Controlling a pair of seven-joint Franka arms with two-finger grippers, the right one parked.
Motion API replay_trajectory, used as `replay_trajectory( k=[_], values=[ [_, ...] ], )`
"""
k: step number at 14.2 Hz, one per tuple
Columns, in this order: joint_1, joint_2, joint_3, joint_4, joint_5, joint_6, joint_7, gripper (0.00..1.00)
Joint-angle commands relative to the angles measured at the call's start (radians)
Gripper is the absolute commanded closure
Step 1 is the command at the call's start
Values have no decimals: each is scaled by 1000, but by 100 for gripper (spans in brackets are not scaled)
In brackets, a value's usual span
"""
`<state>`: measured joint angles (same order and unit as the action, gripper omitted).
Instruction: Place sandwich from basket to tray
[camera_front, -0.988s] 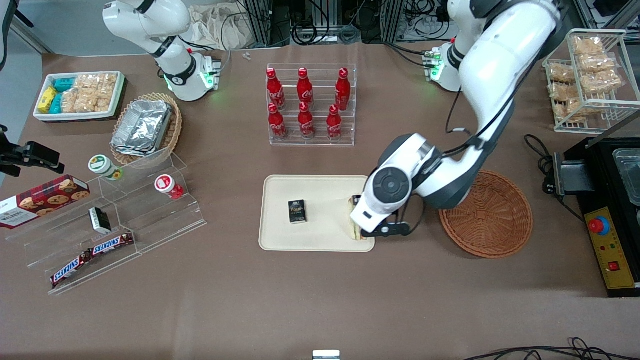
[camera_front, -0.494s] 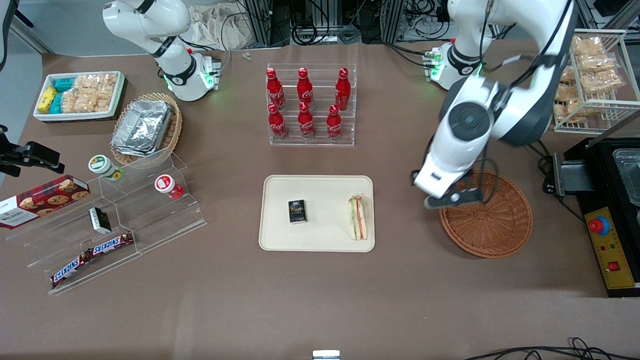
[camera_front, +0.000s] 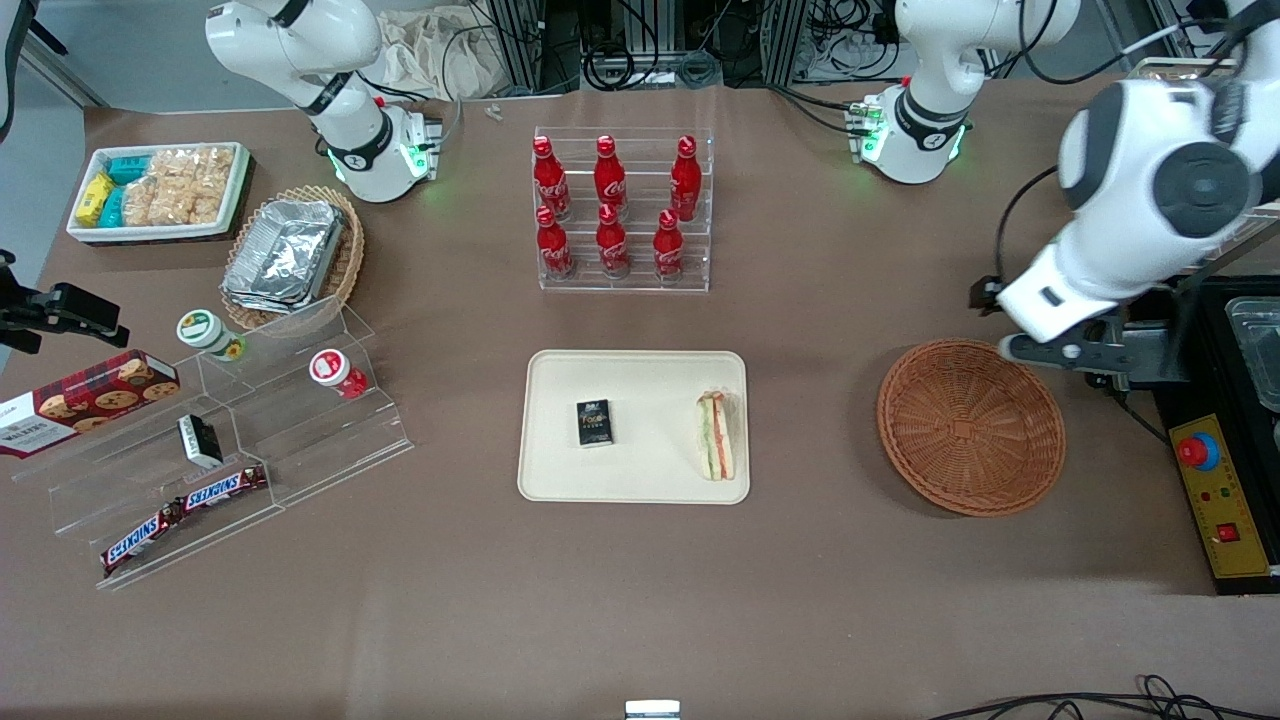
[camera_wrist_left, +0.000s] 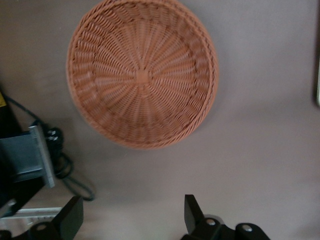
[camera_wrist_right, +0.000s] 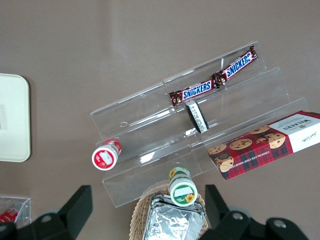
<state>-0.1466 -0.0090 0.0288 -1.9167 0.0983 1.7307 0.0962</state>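
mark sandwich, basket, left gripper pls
sandwich (camera_front: 715, 449): front view, middle of the filling stripes; it lies on the tray.
basket (camera_wrist_left: 142, 75): left wrist view, centre of the woven floor.
left gripper (camera_wrist_left: 130, 217): left wrist view, midway between open fingertips, above the table beside the basket.

The sandwich (camera_front: 716, 449) was laid on the tray (camera_front: 560, 478), beside a small box (camera_front: 594, 422). The basket (camera_front: 970, 427) was set toward the working arm's end, well apart from the tray. The gripper (camera_front: 1066, 351), fingers (camera_wrist_left: 194, 212) spread, was held above the table just beside the basket's rim.
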Motion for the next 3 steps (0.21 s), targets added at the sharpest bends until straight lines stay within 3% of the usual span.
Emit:
replay_trajectory(
  k=[1, 3],
  values=[
    [-10, 131, 10, 219, -12, -134, 53, 4],
    [-11, 203, 10, 335, -14, -215, 45, 2]
  ],
)
